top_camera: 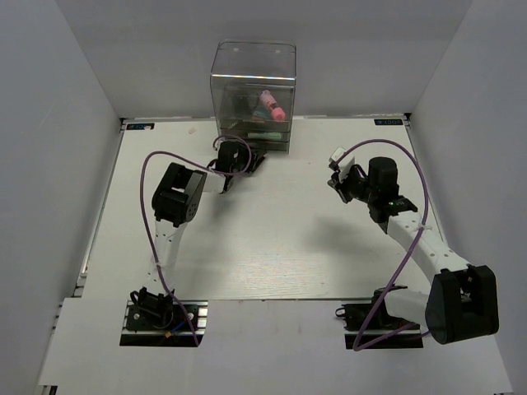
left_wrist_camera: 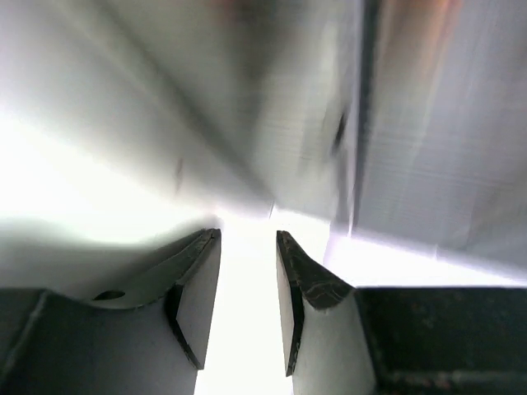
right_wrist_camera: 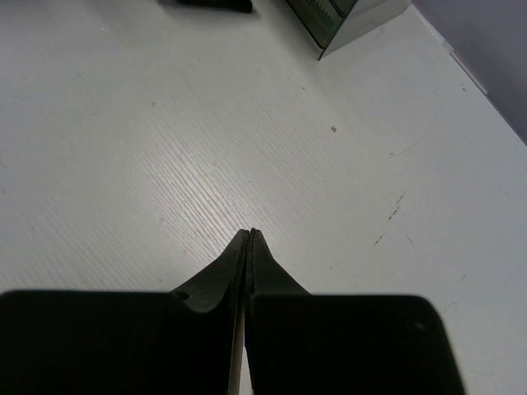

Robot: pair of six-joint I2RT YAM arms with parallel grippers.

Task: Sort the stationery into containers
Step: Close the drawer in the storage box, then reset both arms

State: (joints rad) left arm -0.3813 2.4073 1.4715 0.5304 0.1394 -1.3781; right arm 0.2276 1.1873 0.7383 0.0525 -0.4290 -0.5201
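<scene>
The clear plastic drawer cabinet stands at the back middle of the table. A chunky pink marker lies inside it, with some green items below it that are hard to make out. My left gripper is right at the cabinet's lower front. In the left wrist view it is open and empty, with a blurred drawer front filling the frame. My right gripper is shut and empty above bare table on the right. The cabinet's corner shows at the top of the right wrist view.
White table with grey walls on three sides. Purple cables loop over both arms. No loose pens show on the table top. A dark part of the left arm is at the top edge of the right wrist view.
</scene>
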